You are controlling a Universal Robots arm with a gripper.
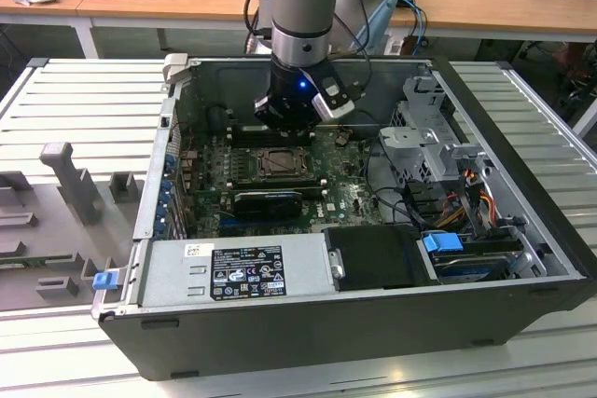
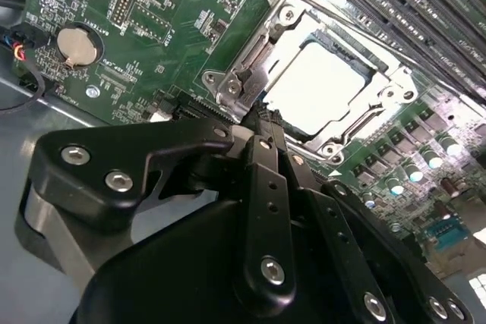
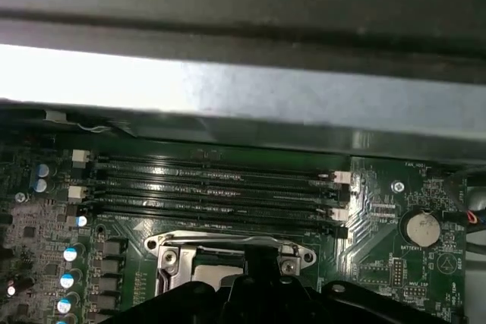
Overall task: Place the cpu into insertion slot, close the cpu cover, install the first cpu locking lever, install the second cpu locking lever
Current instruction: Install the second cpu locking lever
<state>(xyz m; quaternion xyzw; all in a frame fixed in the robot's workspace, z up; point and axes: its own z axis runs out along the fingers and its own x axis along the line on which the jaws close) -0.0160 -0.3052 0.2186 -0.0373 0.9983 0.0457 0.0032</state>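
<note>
Step in hand: the cpu (image 2: 323,85) lies seated in its socket with the cpu cover (image 2: 250,58) folded flat around it, so by my judgement the work stands at the locking levers.
Gripper: the gripper (image 2: 262,123) hangs just over the far edge of the socket; its black fingers (image 2: 266,180) are drawn together into one narrow tip, grasping nothing (a pressing posture, by the look of it).
Next move calls for: fine alignment with a thin lever and a steady, sideways-then-down push.
Arm pose: the arm (image 1: 300,6) reaches straight down into the computer case (image 1: 280,323), wrist vertical, over the motherboard (image 1: 345,195) towards the exterior view's left of centre.
</note>
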